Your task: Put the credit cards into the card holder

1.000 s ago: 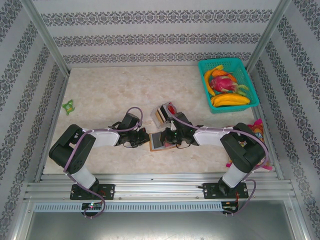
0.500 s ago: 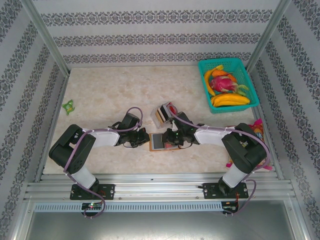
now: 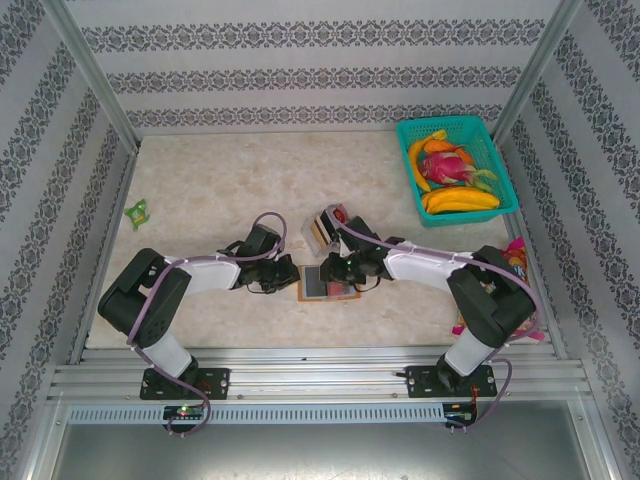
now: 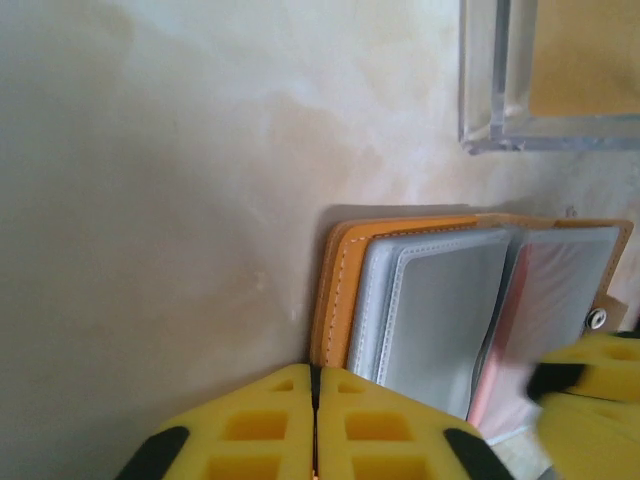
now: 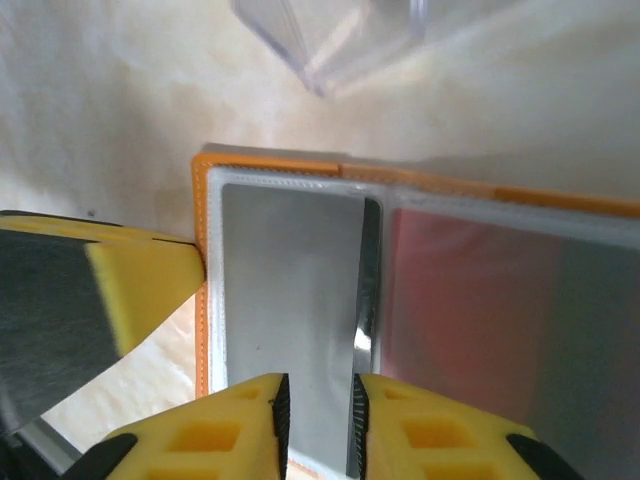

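Note:
The orange card holder (image 3: 325, 284) lies open on the table between both grippers, its grey plastic sleeves (image 5: 285, 280) facing up. A red card (image 5: 465, 300) shows through the right sleeve. A dark narrow strip (image 5: 368, 290) runs between the two sleeves; I cannot tell if it is a card's edge. My left gripper (image 4: 315, 420) is shut, its tips at the holder's orange left edge (image 4: 340, 290). My right gripper (image 5: 318, 420) hovers over the left sleeve, jaws slightly apart with nothing gripped. More credit cards (image 3: 322, 228) stand in a clear box (image 4: 500, 80) just behind.
A teal basket (image 3: 505, 205) of toy fruit sits at the back right. A small green toy (image 3: 137, 211) lies at the far left. Colourful items (image 3: 515, 255) lie by the right arm. Patterned walls enclose the table.
My right gripper has shifted slightly left and away over the holder, and its jaws have parted a little. The left gripper stays at the holder's edge.

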